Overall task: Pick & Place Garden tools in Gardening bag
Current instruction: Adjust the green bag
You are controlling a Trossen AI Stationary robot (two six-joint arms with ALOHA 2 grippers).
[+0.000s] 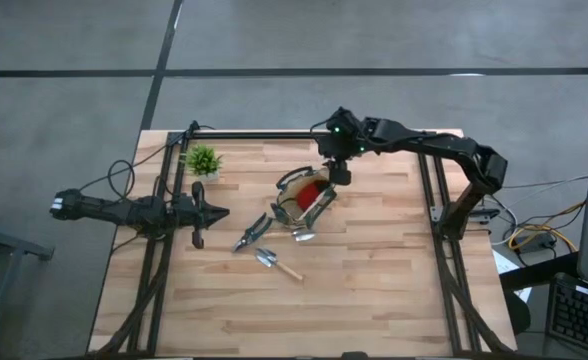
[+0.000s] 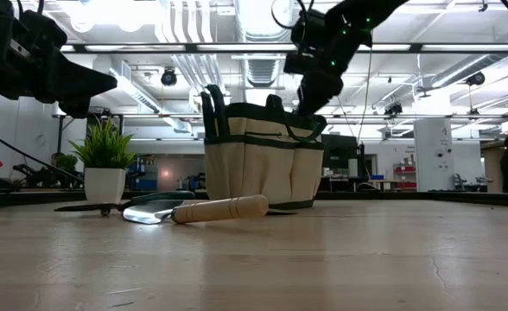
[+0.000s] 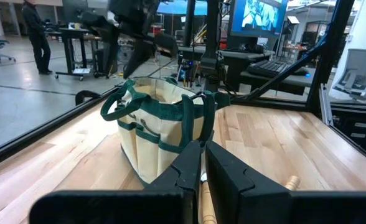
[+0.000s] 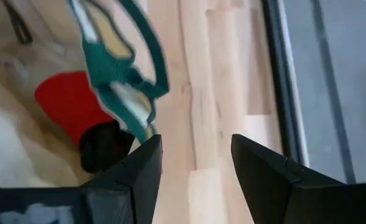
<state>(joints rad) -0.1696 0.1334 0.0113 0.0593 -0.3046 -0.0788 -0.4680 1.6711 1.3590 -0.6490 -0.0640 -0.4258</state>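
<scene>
The tan gardening bag (image 1: 299, 200) with green trim stands mid-table; it also shows in the low view (image 2: 263, 160) and the left wrist view (image 3: 161, 134). A red-headed, dark-handled piece (image 4: 71, 106) lies inside the bag. My right gripper (image 1: 336, 178) hovers open and empty over the bag's far right rim, beside a green loop handle (image 4: 124, 68). Grey pruners (image 1: 252, 232) and a wooden-handled trowel (image 1: 277, 263) lie flat on the table near the bag. My left gripper (image 1: 214, 212) waits shut, left of the pruners.
A small green potted plant (image 1: 203, 160) stands at the far left of the table. A grey metal piece (image 1: 304, 235) lies against the bag's near side. Bare wood shows across the table's near half (image 1: 304, 310). Black frame rails (image 1: 434, 200) run along the table's sides.
</scene>
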